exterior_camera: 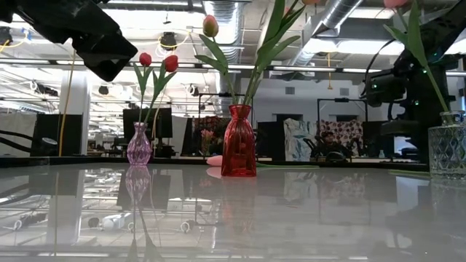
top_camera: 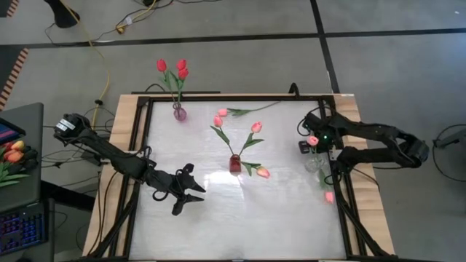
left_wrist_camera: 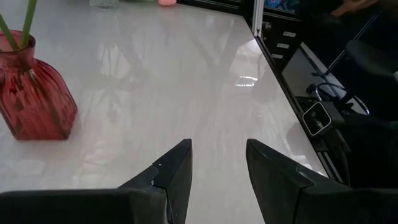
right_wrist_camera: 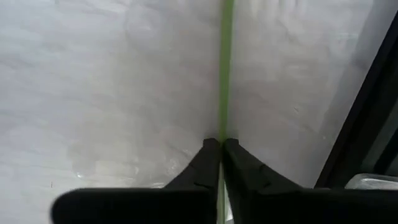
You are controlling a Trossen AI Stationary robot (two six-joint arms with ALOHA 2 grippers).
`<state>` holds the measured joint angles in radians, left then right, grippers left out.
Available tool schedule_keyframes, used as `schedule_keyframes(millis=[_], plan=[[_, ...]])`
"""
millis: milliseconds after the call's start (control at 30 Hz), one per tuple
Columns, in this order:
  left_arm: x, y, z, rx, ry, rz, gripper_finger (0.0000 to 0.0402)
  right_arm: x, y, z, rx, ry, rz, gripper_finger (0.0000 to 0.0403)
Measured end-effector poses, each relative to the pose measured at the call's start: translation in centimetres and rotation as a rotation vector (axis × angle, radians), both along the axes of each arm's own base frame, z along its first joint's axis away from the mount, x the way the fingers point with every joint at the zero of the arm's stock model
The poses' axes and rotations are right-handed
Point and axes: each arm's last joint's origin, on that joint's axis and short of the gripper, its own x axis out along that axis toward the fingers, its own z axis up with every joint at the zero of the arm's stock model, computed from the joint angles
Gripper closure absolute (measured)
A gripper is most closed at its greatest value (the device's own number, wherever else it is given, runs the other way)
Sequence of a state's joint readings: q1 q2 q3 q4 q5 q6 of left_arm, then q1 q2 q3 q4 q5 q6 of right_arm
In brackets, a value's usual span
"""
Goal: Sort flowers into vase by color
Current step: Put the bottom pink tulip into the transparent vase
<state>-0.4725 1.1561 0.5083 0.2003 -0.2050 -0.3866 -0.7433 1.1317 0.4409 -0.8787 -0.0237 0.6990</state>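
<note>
Near the right edge of the worktop (top_camera: 218, 218), the right gripper (right_wrist_camera: 221, 144) pinches the thin green stem of a pink tulip (top_camera: 312, 140), its fingers closed tight on it, where it lies on the worktop by the clear glass vase (exterior_camera: 446, 149) that stands just beside that edge. The left gripper (left_wrist_camera: 217, 163) hovers over the front-left part of the worktop with its fingers apart and nothing between them. Three red tulips already stand in the small purple vase (top_camera: 179, 113) near the back-left corner, and the red vase (top_camera: 235, 163) at the middle holds pinkish blooms. One loose tulip (top_camera: 223, 112) lies near the back edge, and another pink head (top_camera: 329, 196) lies by the right edge. The main risk is the stem missing the clear vase's mouth: the stem is thin and may twist in the pinch, or nudge the vase toward the nearby edge.
</note>
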Motion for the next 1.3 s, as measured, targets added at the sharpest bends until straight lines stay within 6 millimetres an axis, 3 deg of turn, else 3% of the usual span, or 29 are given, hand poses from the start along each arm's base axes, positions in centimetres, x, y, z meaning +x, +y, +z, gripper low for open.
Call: schedule_keyframes(millis=[133, 733, 1300], plan=[[0.0, 0.0, 0.0, 0.0, 0.0, 0.0, 0.0262, 0.8, -0.9, 1.0, -0.087, -0.012, 0.022, 0.0389], [0.0, 0.0, -0.1, 0.014, 0.008, -0.005, 0.0262, 3.2, -5.6, 9.8, -0.485, -0.043, 0.088, 0.0382], [0.0, 0.1, -0.1, 0.058, -0.009, 0.017, 0.0262, 4.2, -7.2, 17.9, -0.78, -0.073, 0.179, 0.0382]])
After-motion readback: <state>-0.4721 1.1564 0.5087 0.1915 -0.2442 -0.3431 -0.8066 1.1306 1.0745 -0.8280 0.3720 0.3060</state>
